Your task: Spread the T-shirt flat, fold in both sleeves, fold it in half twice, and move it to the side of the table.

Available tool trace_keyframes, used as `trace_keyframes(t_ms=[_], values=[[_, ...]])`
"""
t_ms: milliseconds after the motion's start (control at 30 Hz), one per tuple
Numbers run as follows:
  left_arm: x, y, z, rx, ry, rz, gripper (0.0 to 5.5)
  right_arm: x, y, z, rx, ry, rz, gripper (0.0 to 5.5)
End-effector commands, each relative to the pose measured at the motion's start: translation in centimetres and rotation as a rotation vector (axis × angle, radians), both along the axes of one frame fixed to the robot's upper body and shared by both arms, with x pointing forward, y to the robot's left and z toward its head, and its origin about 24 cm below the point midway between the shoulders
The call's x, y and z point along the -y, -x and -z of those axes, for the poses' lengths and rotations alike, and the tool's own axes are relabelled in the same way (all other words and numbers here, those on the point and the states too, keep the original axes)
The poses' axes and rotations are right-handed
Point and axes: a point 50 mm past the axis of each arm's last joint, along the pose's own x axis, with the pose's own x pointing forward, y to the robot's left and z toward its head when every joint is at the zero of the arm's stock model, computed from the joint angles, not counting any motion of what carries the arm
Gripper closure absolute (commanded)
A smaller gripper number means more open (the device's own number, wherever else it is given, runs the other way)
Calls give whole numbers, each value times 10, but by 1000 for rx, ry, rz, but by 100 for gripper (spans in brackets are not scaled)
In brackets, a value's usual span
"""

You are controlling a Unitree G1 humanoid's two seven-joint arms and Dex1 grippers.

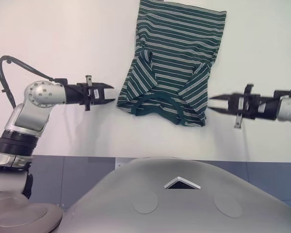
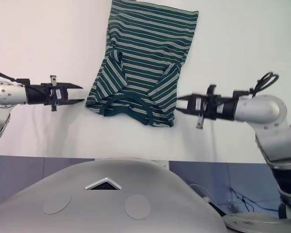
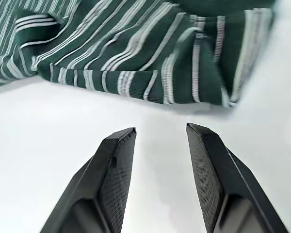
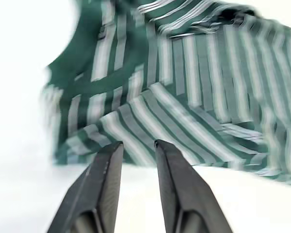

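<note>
Both pairs of jaws stand apart with nothing between them: the left jaws are open partway, the right jaws by a narrower gap. The left arm [image 1: 43,94] comes in from the left with its elbow bent and its forearm level over the white worktop [image 1: 63,39]. The left jaws point sideways at the near left corner of the T-shirt [image 1: 174,53], just beside the cloth and apart from it. In the left wrist view a strip of bare worktop lies between the two black fingers [image 3: 116,170] and the shirt's edge. The right arm [image 2: 262,109] mirrors this from the right, elbow bent and forearm level, with the right jaws aimed at the near right corner of the shirt. The tips sit so close to the cloth that I cannot tell whether they touch it. The dark green, white-striped shirt lies on the worktop between the two arms. Its collar [image 1: 157,101] is toward the robot and its hem on the far side, and angled folds of cloth lie across its front. Its far left corner is cut off by the top edge of both eye views. In the left eye view the right arm runs out at the side past the wrist. The right wrist view shows the cloth blurred, so its folds are hard to make out there.
</note>
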Motion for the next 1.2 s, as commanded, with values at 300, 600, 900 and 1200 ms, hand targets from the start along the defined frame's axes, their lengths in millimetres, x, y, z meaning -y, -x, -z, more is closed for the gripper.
trace_keyframes(t_ms=[300, 600, 900, 1200], values=[[23, 14, 26, -27, -10, 176, 358, -12, 13, 44, 191, 25, -126, 431], [30, 15, 34, -134, -37, 215, 495, -23, 14, 45, 40, 15, -83, 550], [23, 56, -24, -886, 244, 35, 548, -25, 16, -15, -538, -260, 54, 550], [31, -95, -40, -502, 644, -456, 548, -6, -133, 10, -224, -646, 693, 550]])
